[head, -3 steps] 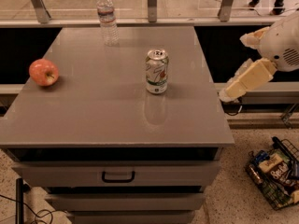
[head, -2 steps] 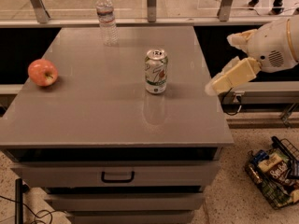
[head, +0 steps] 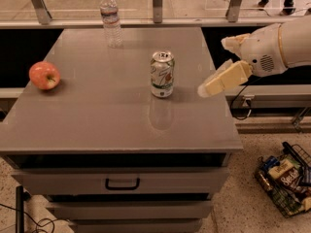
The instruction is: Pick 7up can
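Note:
The 7up can (head: pixel 162 74) stands upright near the middle of the grey cabinet top (head: pixel 97 125); it is whitish-silver with green lettering and a shiny top. My gripper (head: pixel 214 67) comes in from the right at the end of a white arm, over the top's right edge. It is to the right of the can with a gap between them. It is open and holds nothing. One cream finger (head: pixel 224 79) points down-left toward the can.
A clear plastic water bottle (head: pixel 111 18) stands at the back of the top. A red apple (head: pixel 44 75) lies at the left edge. Drawers are below the top, with a handle (head: pixel 122 183). A wire basket of snacks (head: pixel 286 178) sits on the floor at right.
My gripper has moved left, from beyond the right edge toward the can. The can, bottle and apple have not moved.

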`<state>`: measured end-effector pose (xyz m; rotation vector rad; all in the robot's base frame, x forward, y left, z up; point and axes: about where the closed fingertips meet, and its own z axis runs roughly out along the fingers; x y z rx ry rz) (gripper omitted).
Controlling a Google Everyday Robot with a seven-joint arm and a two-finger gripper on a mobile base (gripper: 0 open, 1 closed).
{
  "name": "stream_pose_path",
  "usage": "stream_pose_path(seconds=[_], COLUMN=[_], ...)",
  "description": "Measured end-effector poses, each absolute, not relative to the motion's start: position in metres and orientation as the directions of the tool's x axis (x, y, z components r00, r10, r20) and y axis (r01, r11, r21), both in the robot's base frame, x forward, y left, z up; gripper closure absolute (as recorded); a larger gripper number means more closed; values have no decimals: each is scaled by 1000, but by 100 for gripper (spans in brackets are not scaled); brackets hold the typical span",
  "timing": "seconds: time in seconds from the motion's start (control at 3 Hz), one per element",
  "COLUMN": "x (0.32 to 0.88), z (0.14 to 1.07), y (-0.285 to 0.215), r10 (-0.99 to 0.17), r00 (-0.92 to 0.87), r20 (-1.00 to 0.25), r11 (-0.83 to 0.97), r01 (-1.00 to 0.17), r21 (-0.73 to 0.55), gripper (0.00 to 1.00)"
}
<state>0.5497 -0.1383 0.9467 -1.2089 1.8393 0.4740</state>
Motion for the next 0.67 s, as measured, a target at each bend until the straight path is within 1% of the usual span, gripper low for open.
stream_pose_path(seconds=[0.33,0.67], x=[562,591], z=[936,910], y=[-131,-111], r10=[-518,-420], r00=[-161,-172], r20=[-840,-891], r11=[478,518], r01=[-869,-852], r21=[-128,-80], gripper=[0,0])
